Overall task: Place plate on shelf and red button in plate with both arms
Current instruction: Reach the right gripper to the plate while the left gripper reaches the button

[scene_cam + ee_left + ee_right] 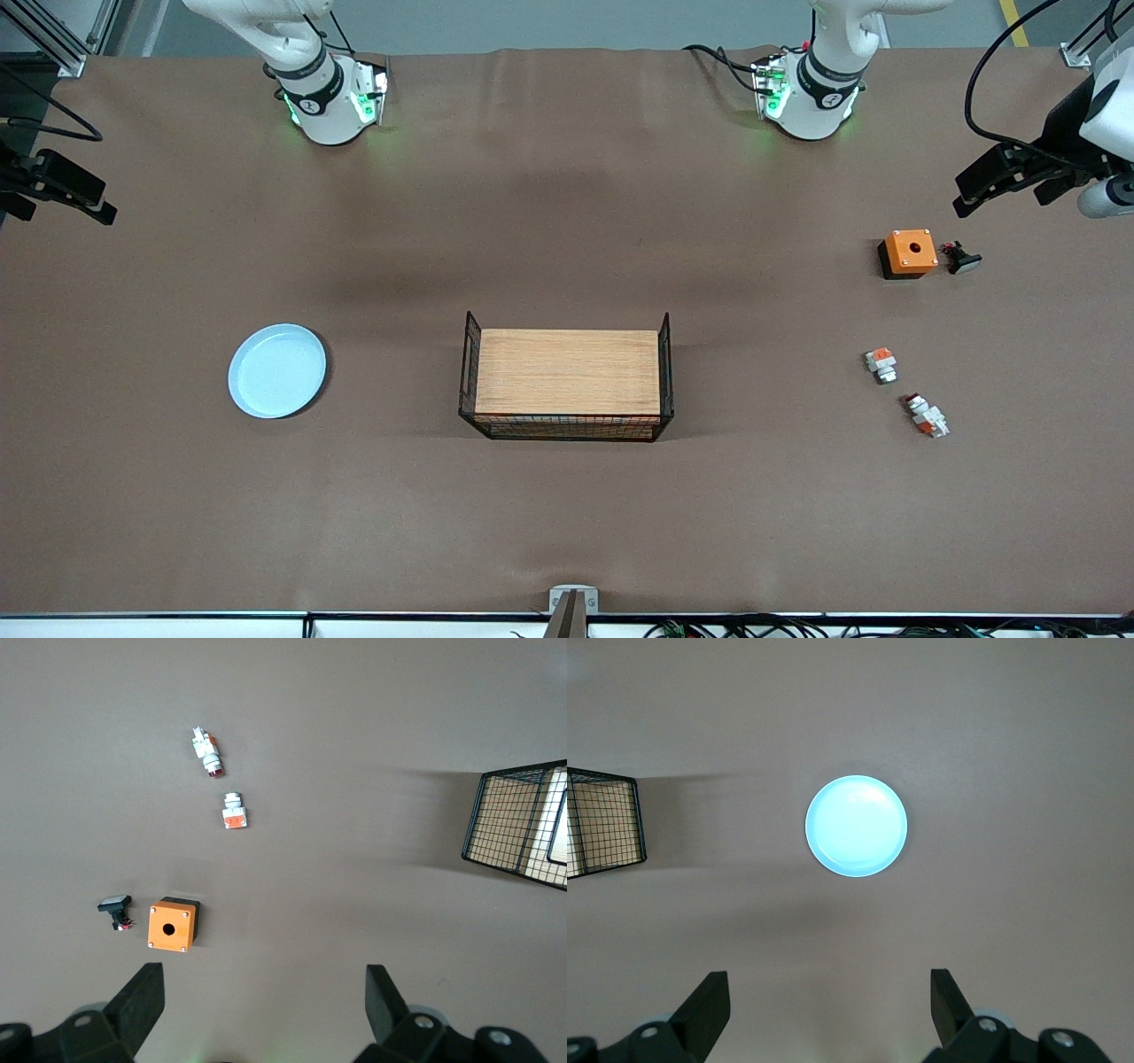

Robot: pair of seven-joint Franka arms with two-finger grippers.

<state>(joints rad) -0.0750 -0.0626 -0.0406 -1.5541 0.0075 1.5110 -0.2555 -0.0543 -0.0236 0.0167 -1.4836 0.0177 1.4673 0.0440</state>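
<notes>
Both my pincers hang wide and empty, left pincer (263,1014) high over red button (207,752) on bench (567,514), right pincer (829,1014) above plate (856,825): button light, slick, pinch midbody; plate stiff, grab rim.

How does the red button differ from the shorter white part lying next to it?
The red button is longer than the shorter white part. The button is dark red at one end; the shorter part has an orange top. The button lies nearer the front camera. Both lie loose on the table, untouched.
</notes>
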